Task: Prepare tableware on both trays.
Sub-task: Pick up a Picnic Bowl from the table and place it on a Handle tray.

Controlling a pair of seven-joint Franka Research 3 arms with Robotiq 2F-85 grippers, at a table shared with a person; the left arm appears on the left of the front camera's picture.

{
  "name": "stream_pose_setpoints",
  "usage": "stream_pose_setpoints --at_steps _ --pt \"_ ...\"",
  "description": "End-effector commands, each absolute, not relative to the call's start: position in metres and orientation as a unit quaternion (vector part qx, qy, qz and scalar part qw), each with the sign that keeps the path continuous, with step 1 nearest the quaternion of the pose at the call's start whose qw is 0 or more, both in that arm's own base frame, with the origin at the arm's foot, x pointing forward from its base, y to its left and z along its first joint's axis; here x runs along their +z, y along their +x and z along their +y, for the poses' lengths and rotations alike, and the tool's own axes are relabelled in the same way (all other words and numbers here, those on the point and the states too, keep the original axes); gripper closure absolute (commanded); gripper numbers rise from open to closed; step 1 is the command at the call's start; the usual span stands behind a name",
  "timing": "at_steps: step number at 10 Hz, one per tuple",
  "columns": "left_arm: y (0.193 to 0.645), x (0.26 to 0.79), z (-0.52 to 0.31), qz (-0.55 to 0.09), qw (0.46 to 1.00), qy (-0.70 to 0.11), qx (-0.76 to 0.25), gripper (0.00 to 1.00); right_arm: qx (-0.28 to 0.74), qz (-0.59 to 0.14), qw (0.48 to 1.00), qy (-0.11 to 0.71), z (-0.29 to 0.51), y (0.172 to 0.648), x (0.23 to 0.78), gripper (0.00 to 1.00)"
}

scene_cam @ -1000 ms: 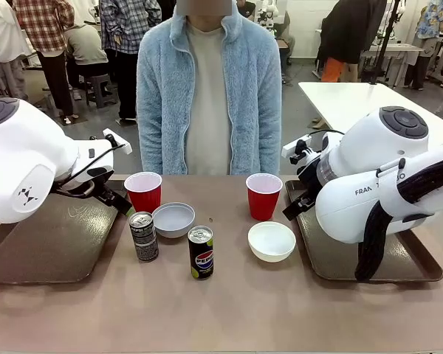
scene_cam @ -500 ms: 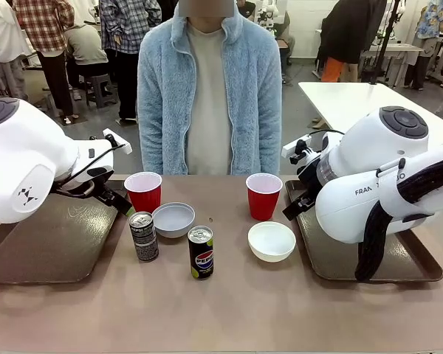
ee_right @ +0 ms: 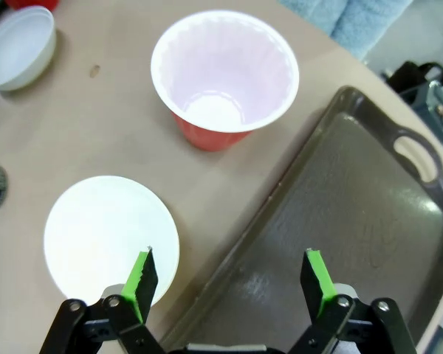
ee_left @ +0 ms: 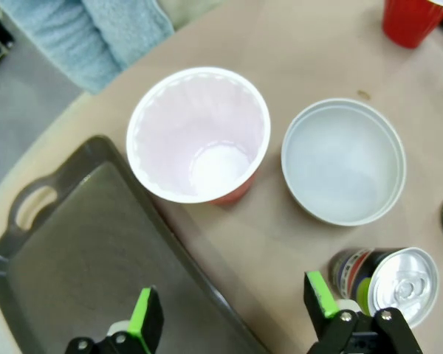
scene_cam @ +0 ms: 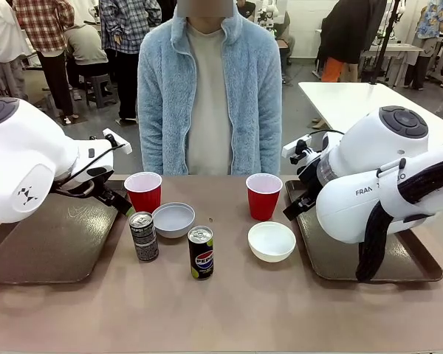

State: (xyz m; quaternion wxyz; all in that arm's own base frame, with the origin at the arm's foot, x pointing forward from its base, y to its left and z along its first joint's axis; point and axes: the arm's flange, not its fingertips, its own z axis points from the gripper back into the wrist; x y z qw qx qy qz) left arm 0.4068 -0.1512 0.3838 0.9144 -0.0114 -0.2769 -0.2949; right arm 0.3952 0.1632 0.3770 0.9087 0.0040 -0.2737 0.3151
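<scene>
Nothing has shifted since the earlier frames; both arms hang where they were.

The left gripper (ee_left: 232, 302) has its green-padded fingers (ee_left: 146, 316) spread as wide as they go, holding nothing. They straddle the near rim of the left tray (ee_left: 81, 243). One pad is over the tray floor. The other is just beside the grey-patterned can (ee_left: 395, 284), at three o'clock. The left red cup (ee_left: 199, 133) stands at twelve o'clock on the table, just off the tray rim, and the left white bowl (ee_left: 343, 169) sits at two. The likeliest mishap is a straight descent clipping the can or landing a finger on the rim. A hard squeeze could also buckle or tip the light cup.

The right gripper (ee_right: 229, 273) is likewise fully apart and empty. One pad is over the edge of the right white bowl (ee_right: 111, 240), the other over the right tray (ee_right: 340, 214). The right red cup (ee_right: 225, 74) is at twelve o'clock. Coming down here could catch the bowl's lip and flip it.

All six pieces rest on the table between the trays, the Pepsi can (scene_cam: 201, 252) nearest the robot.

Outward, the left wrist bends down over its tray's far corner. The right forearm folds back over its tray. Its fingers are probably angled toward the cup, and the front view shows a dark fingertip at the tray's inner rim.
</scene>
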Motion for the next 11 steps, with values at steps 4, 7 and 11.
stream_pose_setpoints --at_steps 4,7,11 --pt "0.320 0.498 -0.130 -0.127 0.929 -0.038 -0.346 0.00 0.269 -0.153 0.951 -0.027 0.170 0.293 0.455 0.00" --pt "0.283 0.481 -0.132 -0.049 0.947 -0.070 -0.310 0.00 0.263 -0.046 0.963 -0.035 0.191 0.231 0.428 0.00" --pt "0.292 0.476 -0.113 -0.077 0.917 -0.209 -0.331 0.00 0.260 -0.095 0.957 0.087 0.168 0.269 0.450 0.00"
